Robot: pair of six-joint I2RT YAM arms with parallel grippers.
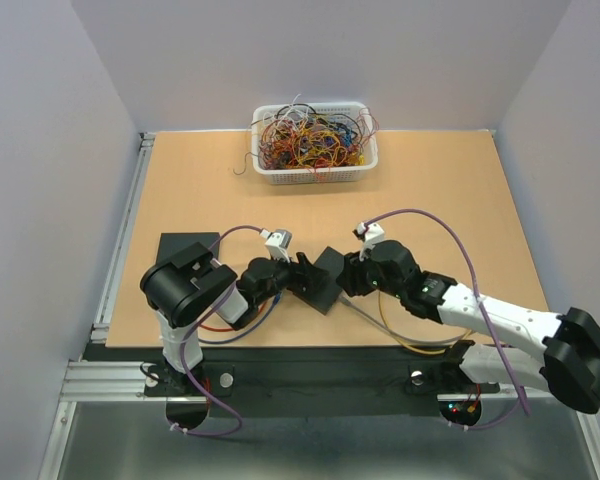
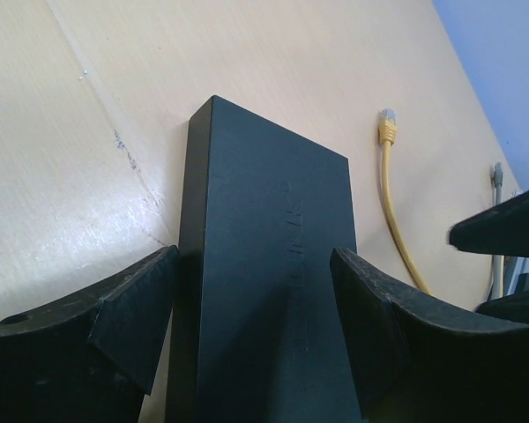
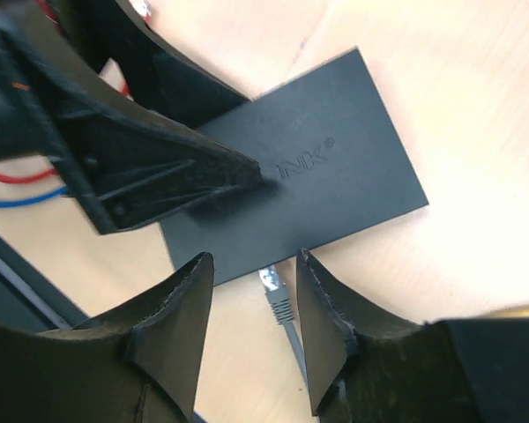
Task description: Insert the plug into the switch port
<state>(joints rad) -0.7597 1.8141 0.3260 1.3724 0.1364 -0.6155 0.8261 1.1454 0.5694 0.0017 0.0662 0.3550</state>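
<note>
**Left gripper clamped across the flat matte-black rectangular box; right gripper part open above the clear-tipped plug**

The left gripper stands wide, with the box filling the space between its jaws. In the left wrist view one finger presses the box's narrow side wall and the other covers the opposite edge of its broad face. From the right wrist view, one of those fingers lies with its tip on the top face, just beside the embossed lettering.

The right gripper is partly apart and holds nothing. The plug, on its thin grey cable, lies on the table below, seen between the black fingers. There is a clear gap on one side, and the cable appears close by the other finger. The plug's tip meets the box's near narrow edge, while most of its body is outside.

The box lies on the tan wooden table near its front edge, between the two wrists in the top view.

The switch port itself cannot be seen. That narrow edge appears only as a dark sliver, so it is not possible to tell whether the plug has entered a socket. The lettering is cut off by the left finger, leaving only "INK" legible. The near end of the box is hidden in the left wrist view.

A yellow cable with a clear plug lies on the table beside the box. At the back stands a white plastic basket of tangled coloured wires, and a flat black square mat is partly covered by the left arm.
</note>
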